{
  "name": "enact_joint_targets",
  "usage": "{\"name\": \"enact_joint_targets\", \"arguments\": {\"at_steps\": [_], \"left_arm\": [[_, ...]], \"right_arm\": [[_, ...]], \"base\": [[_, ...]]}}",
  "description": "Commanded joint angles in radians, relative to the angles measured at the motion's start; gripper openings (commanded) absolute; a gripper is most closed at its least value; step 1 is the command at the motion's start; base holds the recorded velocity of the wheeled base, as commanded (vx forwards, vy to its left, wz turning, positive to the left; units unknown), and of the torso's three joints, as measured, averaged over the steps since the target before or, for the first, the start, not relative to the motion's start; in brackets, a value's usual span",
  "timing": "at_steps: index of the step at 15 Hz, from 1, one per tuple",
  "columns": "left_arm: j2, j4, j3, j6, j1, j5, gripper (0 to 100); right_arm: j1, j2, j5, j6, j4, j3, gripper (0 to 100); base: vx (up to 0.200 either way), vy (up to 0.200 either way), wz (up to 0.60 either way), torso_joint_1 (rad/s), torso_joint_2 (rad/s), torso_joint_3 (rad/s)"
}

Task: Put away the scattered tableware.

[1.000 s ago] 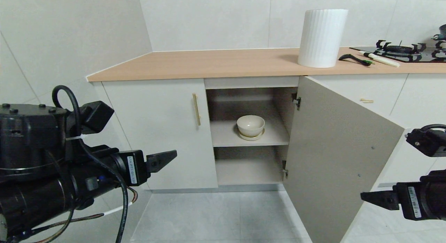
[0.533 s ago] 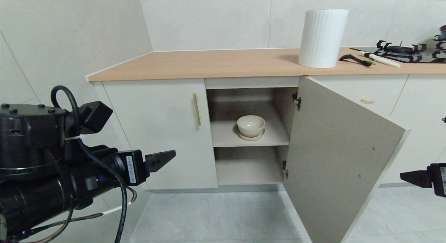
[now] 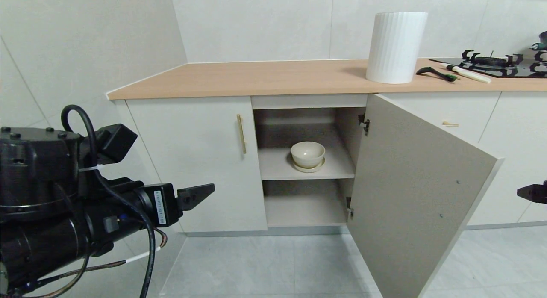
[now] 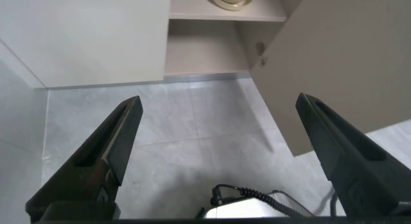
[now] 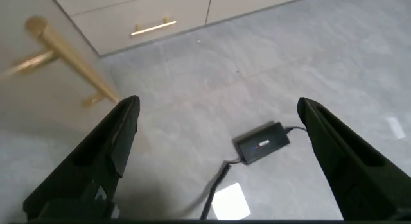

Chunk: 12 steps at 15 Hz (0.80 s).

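1. Centrally, the cabinet (image 3: pixel 192 161) stands with its door (image 3: pixel 419 191) swung wide open toward four o'clock.
2. At one o'clock a white ribbed canister (image 3: pixel 396 48) stands on the countertop (image 3: pixel 256 78).
3. At eight o'clock the left gripper (image 4: pixel 218 101) hangs above the floor, jaws wide apart.
4. At three o'clock, beyond the door, the right gripper (image 5: pixel 217 101) also has its jaws wide apart.
5. Dead centre, the bowl (image 3: pixel 307 153) sits on a saucer (image 3: pixel 307 169) on the cabinet's upper shelf (image 3: pixel 277 165).

Shelf (image 3: pixel 277 163) bearing saucer (image 3: pixel 308 169) under bowl (image 3: pixel 307 152)
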Motion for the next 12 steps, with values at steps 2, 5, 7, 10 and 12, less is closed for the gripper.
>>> {"name": "enact_joint_targets", "arguments": {"at_steps": [2, 5, 7, 10, 12], "left_arm": [[0.002, -0.001, -0.001, -0.001, 0.000, 0.000, 100], [0.001, -0.001, -0.001, -0.001, 0.001, 0.000, 100], [0.002, -0.001, -0.001, -0.001, 0.000, 0.000, 100], [0.001, -0.002, -0.001, -0.001, 0.000, 0.000, 100], [-0.001, -0.002, -0.001, -0.001, 0.000, 0.000, 100]], "right_arm": [[-0.004, 0.138, 0.015, 0.027, -0.145, 0.054, 100], [0.021, 0.163, 0.042, 0.042, -0.215, 0.077, 100], [0.062, 0.198, 0.045, 0.105, -0.220, 0.077, 100], [0.121, 0.213, 0.054, 0.159, -0.220, 0.077, 100], [0.150, 0.212, 0.075, 0.188, -0.218, 0.078, 100]], "base": [[0.000, 0.000, 0.00, 0.000, 0.00, 0.000], [0.000, 0.000, 0.00, 0.000, 0.00, 0.000], [0.000, 0.000, 0.00, 0.000, 0.00, 0.000], [0.000, 0.000, 0.00, 0.000, 0.00, 0.000], [0.000, 0.000, 0.00, 0.000, 0.00, 0.000]]}}
